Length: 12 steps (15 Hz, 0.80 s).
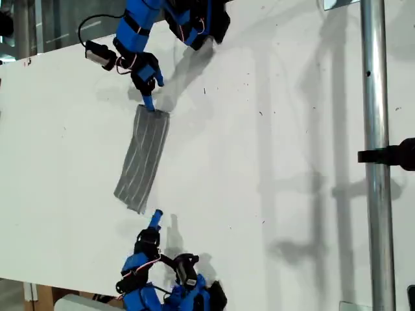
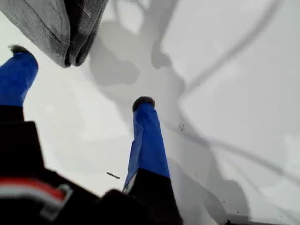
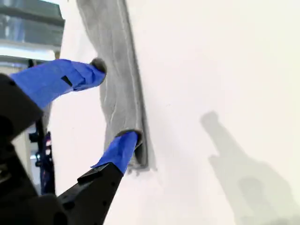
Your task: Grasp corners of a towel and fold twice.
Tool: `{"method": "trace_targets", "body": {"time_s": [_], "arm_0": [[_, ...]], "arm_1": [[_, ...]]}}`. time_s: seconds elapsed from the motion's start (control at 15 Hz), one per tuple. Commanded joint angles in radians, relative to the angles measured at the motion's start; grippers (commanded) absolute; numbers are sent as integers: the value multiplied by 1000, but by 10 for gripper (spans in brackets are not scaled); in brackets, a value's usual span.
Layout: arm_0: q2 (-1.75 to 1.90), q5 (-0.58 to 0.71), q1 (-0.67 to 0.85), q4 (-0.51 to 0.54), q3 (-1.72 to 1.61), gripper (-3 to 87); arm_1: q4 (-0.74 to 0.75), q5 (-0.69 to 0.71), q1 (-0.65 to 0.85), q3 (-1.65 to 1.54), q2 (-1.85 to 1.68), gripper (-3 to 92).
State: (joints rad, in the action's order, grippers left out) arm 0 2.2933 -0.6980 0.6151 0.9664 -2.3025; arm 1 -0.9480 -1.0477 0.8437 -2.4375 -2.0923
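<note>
My first gripper has its blue-taped fingers spread wide above the bare white table, holding nothing; the folded end of the thin grey striped cloth towel lies just beyond the fingertips and apart from them. In the exterior view this is the gripper at the bottom of the picture, its tip just short of the nearer end of the towel. My second gripper has its blue-taped fingers parted to either side of the towel's other narrow end, one fingertip at the end edge and the other against the long side; whether they press the cloth cannot be told. In the exterior view this gripper comes down from the top, its tip meeting the upper end of the towel. The towel lies flat on the white table as a long narrow folded strip, slanting between the two grippers. A vertical metal pole stands at the exterior view's right.
</note>
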Motion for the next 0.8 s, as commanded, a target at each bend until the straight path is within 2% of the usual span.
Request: {"method": "trace_targets", "body": {"time_s": [0.0, 0.13, 0.2, 0.33, 0.47, 0.6, 0.67, 0.73], "arm_0": [[365, -98, -127, -74, -307, 188], [690, -201, -262, -81, -514, 159], [876, -233, -307, -51, -611, 140], [1187, -295, -318, 138, -727, 131], [1184, -305, -342, 150, -761, 126], [1184, -324, -348, 149, -801, 126], [1184, -318, -348, 149, -804, 123], [1184, -313, -342, 155, -804, 124]], "arm_1": [[183, -54, -21, 21, 83, 418], [259, -110, -55, 127, 295, 421], [285, -144, -77, 186, 370, 416], [314, -238, -117, 318, 531, 406], [371, -267, -152, 457, 667, 389], [434, -225, -146, 580, 769, 340], [436, -169, -126, 620, 795, 289], [408, -138, -109, 627, 787, 133]]}}
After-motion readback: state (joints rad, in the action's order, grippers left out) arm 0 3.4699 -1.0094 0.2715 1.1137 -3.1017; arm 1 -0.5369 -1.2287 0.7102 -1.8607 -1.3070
